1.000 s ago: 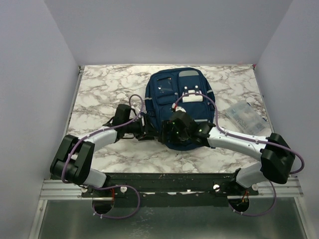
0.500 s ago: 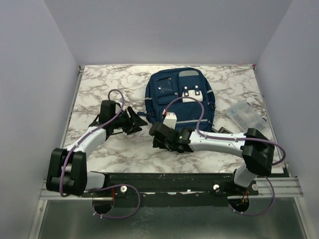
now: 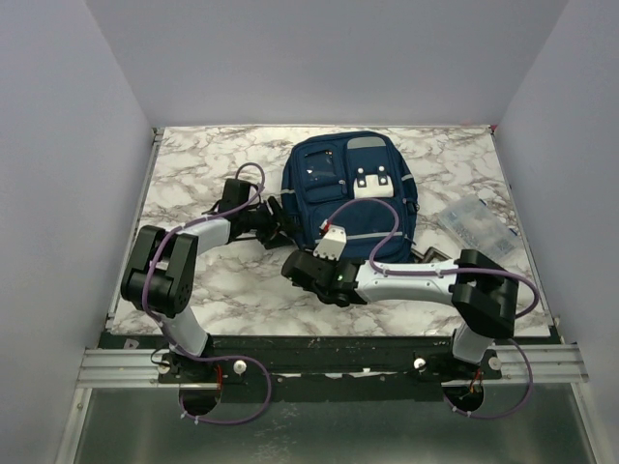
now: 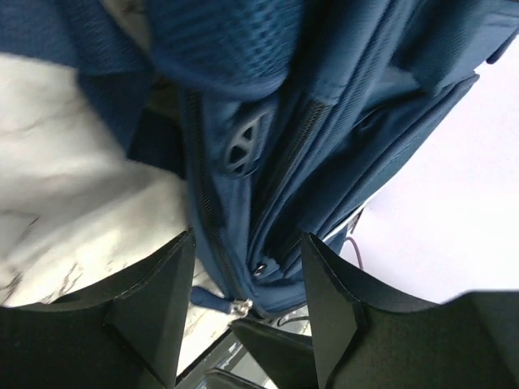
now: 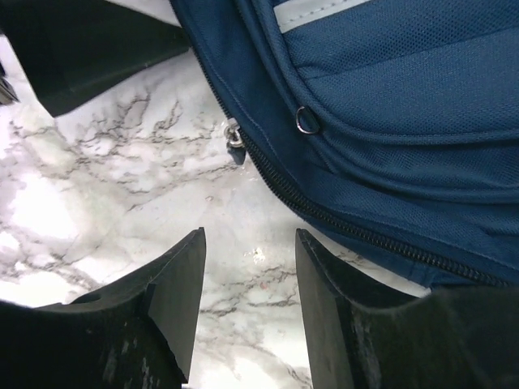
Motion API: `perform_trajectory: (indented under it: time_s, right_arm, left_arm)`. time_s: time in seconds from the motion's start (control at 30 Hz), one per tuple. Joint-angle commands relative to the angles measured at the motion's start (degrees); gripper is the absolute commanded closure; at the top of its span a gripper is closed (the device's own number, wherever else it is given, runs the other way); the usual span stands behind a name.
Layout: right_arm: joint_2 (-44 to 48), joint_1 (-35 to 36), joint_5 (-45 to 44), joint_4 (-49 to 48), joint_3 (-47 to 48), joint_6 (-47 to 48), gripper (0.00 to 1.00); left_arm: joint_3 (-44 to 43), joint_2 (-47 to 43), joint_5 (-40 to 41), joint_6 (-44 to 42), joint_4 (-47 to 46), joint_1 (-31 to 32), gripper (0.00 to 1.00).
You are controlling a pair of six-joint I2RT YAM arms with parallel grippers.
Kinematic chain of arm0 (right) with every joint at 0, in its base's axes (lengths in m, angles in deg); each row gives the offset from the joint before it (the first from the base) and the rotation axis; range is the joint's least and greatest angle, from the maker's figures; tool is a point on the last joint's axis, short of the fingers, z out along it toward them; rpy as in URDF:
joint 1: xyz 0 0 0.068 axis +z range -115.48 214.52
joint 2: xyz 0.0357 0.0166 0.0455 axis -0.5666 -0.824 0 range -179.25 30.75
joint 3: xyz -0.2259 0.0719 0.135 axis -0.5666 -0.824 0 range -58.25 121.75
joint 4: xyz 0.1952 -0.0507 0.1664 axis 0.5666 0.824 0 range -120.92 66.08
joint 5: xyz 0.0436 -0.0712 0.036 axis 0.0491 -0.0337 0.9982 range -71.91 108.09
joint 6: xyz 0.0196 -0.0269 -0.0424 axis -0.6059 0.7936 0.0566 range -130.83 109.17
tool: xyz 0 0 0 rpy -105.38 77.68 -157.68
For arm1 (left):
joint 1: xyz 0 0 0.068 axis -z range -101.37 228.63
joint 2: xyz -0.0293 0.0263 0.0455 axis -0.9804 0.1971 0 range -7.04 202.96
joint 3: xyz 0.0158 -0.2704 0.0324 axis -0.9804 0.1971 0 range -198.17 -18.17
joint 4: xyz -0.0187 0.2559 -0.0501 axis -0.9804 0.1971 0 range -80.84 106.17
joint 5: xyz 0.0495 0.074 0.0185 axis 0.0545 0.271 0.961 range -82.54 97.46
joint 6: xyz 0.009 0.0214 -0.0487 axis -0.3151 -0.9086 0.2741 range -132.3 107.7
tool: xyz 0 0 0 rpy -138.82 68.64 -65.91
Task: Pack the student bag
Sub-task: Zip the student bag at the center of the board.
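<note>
**Worktop.** Marble-patterned table (image 3: 193,169), closed in by pale grey walls (image 3: 58,145) at the back and on both sides. A metal rail (image 3: 329,365) runs along the near edge. There is open marble from the left wall inward to the bag and in a strip along the near edge. Only a narrow band is left between the bag and the back wall. A clear plastic case (image 3: 479,224) lies near the right edge, apart from the bag.

**Student bag** (image 3: 348,188). Navy with grey stripes and white buckle clips (image 3: 373,180). It lies flat, front up, at the rear of the table, a little right of centre.

**Left gripper** (image 3: 278,220). Sits at the bag's left side, close against it. In the wrist view the fingers (image 4: 154,300) are spread wide with nothing pinched. The bag's side wall and its zip lines fill the view just ahead. A zip slider (image 4: 259,269) sits between the two fingers; contact cannot be told. A blue zip tab (image 4: 207,298) lies by the left-hand finger.

**Right gripper** (image 3: 293,270). Sits over the marble at the bag's near-left corner, just beside it. The fingers (image 5: 174,300) are spread and hold nothing, with bare marble between them. The bag's edge crosses the upper right of the wrist view. A zip pull (image 5: 233,136) rests at that edge, ahead of the fingers and apart from them, with a small metal ring (image 5: 307,120) just beyond it.
</note>
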Motion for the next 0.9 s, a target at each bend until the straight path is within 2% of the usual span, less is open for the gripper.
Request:
perform_trajectory:
  time_s: [0.0,0.07,0.1,0.2,0.23,0.3,0.37,0.5,0.6,0.7,0.87]
  right_arm:
    - [-4.2,0.5,-5.7,1.1,2.5,-5.0,0.50]
    - [-5.4,0.4,-8.1,2.2,3.8,-6.6,0.54]
    - [-5.8,0.4,-9.1,1.5,3.9,-6.6,0.58]
    - [-8.2,0.5,-11.3,1.5,5.8,-7.1,0.77]
    - [-9.3,0.4,-11.9,2.6,6.8,-7.5,0.82]
    - [-11.0,0.4,-13.9,6.0,8.8,-9.1,0.83]
    - [-11.9,0.4,-16.2,8.1,9.7,-11.2,0.83]
    - [-11.7,0.4,-17.6,7.9,9.2,-12.5,0.75]
    - [-11.3,0.4,-18.3,7.5,7.6,-14.7,0.63]
    - [-11.8,0.4,-18.7,7.4,7.7,-14.8,0.55]
    - [-12.8,0.4,-19.7,12.6,9.1,-19.3,0.52]
  left_arm:
    - [-3.5,4.5,-3.5,1.9,-3.3,2.0,0.47]
    - [-4.2,6.9,-5.3,3.0,-3.8,2.0,0.60]
    - [-4.2,7.2,-5.5,3.0,-4.0,2.0,0.69]
    - [-3.9,6.2,-6.0,2.1,-4.2,2.1,0.87]
    - [-3.7,5.6,-6.3,1.8,-4.2,2.0,0.90]
    - [-3.3,4.7,-6.8,1.3,-4.3,2.1,0.95]
    - [-2.8,4.2,-7.4,0.9,-4.4,2.2,0.99]
    - [-1.4,3.9,-8.7,1.3,-5.5,2.3,1.00]
    - [-1.2,3.6,-9.5,1.8,-6.1,2.4,1.00]
    - [-1.2,3.3,-10.1,1.8,-6.4,2.4,1.00]
    - [-1.2,3.8,-10.6,2.5,-6.7,2.4,1.00]
